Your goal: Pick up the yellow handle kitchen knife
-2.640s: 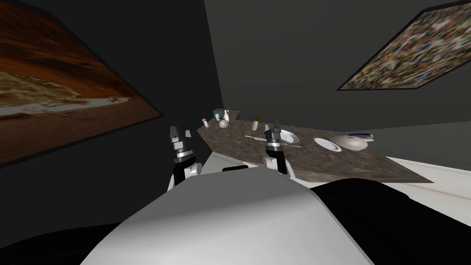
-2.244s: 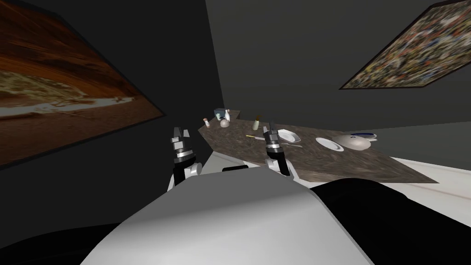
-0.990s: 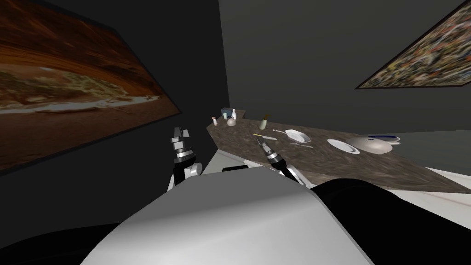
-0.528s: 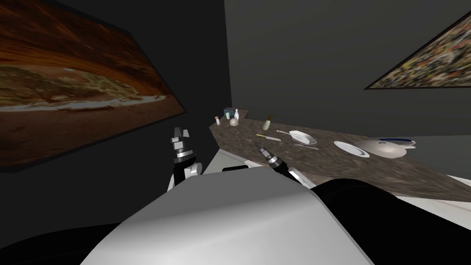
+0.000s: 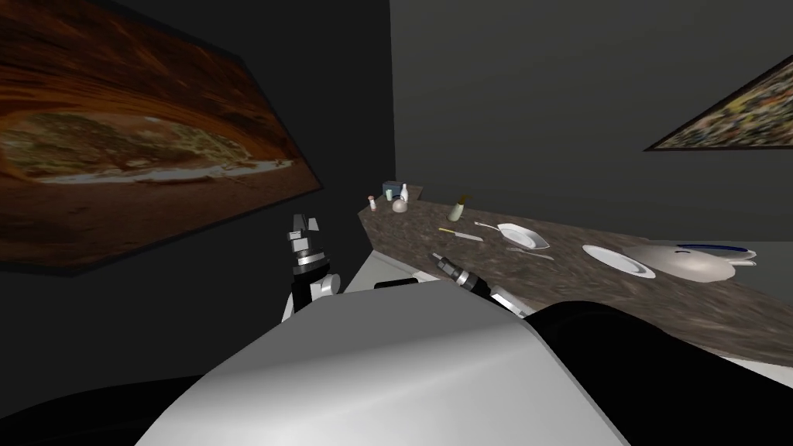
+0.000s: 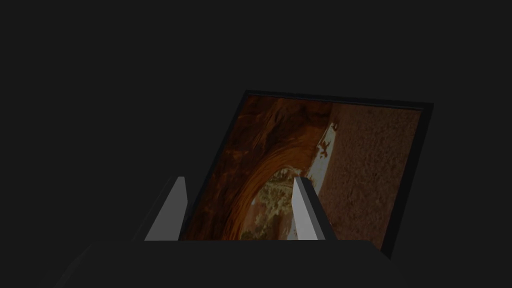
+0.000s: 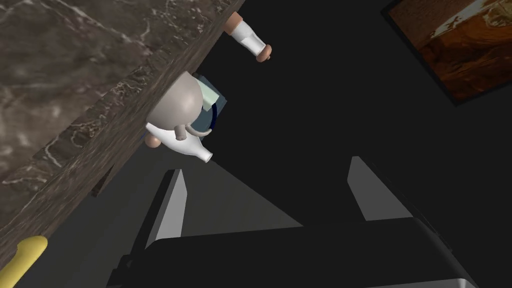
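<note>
The yellow-handled knife lies flat on the dark marbled table, its handle toward the table's left end and its pale blade pointing right. My right gripper is low at the table's near edge, just short of the knife and aimed along the tabletop. In the right wrist view this gripper is open with nothing between its fingers. The tip of the yellow handle shows off to the side of one finger, apart from it. My left gripper is raised left of the table, and its wrist view shows it open and empty.
A white dish, a flat plate and a large grey bowl stand right of the knife. A small bottle stands behind it. A round grey pot, a white bottle and a shaker cluster at the table's far left end.
My right arm has dropped from upright over the table to low at its near edge, tilted toward the knife. The whole head view has shifted with my own turn. Left arm unchanged.
</note>
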